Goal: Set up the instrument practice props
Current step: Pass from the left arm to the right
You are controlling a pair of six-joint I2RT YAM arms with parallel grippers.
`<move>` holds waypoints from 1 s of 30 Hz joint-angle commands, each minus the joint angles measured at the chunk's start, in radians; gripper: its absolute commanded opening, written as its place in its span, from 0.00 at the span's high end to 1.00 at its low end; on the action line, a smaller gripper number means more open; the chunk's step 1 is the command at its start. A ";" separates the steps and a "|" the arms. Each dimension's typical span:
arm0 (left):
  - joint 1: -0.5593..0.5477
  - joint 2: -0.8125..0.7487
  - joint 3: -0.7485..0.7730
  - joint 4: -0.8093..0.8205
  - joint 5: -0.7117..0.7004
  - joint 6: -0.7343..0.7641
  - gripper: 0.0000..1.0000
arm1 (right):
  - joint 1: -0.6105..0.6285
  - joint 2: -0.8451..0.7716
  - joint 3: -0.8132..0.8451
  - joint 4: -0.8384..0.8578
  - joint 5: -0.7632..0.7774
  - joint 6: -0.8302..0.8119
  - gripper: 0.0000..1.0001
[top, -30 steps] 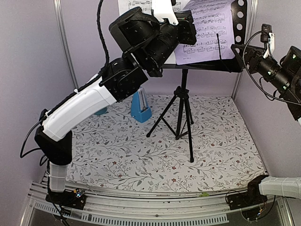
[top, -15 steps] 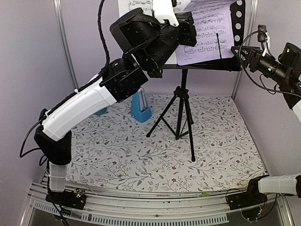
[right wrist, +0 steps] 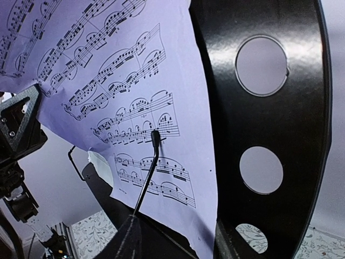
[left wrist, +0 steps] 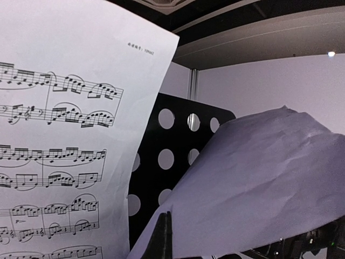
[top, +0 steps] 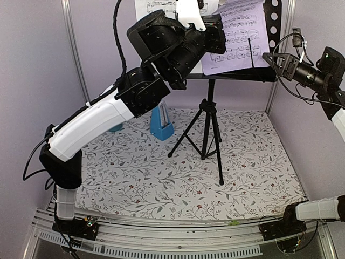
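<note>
Camera up top first: black music stand [top: 209,116] upright at the back of the floral mat [top: 253,162], lavender page [top: 237,38] and white page [top: 156,5] up on its tray, blue metronome [top: 161,127] down on the mat, left of the tripod legs. Left gripper [top: 215,24] right up against the pages, right gripper [top: 271,58] at the tray's right end. Left wrist next: jaws clamped fully together, can't tell whether pinching any paper. Right wrist: fingers [right wrist: 126,240] partway apart, straddling the lavender page's bottom corner.

Pretty soft, even light all round, barely any shadows. Tray [right wrist: 269,124] has a glossy sheen up close. Wrist views bend at the edges, and a bright dot [left wrist: 331,54] glows top right.
</note>
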 commanded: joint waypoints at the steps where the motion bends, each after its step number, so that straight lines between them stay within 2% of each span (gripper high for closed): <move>1: 0.012 -0.044 -0.012 0.002 0.012 -0.010 1.00 | -0.003 0.017 0.029 0.044 0.013 0.052 0.65; 3: 0.013 -0.044 -0.012 0.003 0.014 -0.009 0.99 | -0.003 0.019 0.029 0.042 0.050 0.060 0.77; 5: 0.013 -0.044 -0.013 0.005 0.018 -0.007 0.93 | -0.003 0.012 0.018 0.041 0.091 0.063 0.92; 7: 0.012 -0.044 -0.014 0.008 0.023 -0.004 0.86 | -0.003 0.005 0.005 0.042 0.117 0.063 1.00; 13: 0.017 -0.045 -0.014 0.017 0.028 0.001 0.81 | -0.004 -0.026 -0.056 0.047 0.183 0.067 1.00; 22: 0.022 -0.043 -0.014 0.036 0.033 0.011 0.80 | -0.002 -0.094 -0.149 0.051 0.305 0.068 1.00; 30: 0.028 -0.027 0.007 0.032 0.044 0.016 0.80 | -0.003 -0.049 -0.038 -0.112 0.317 -0.006 1.00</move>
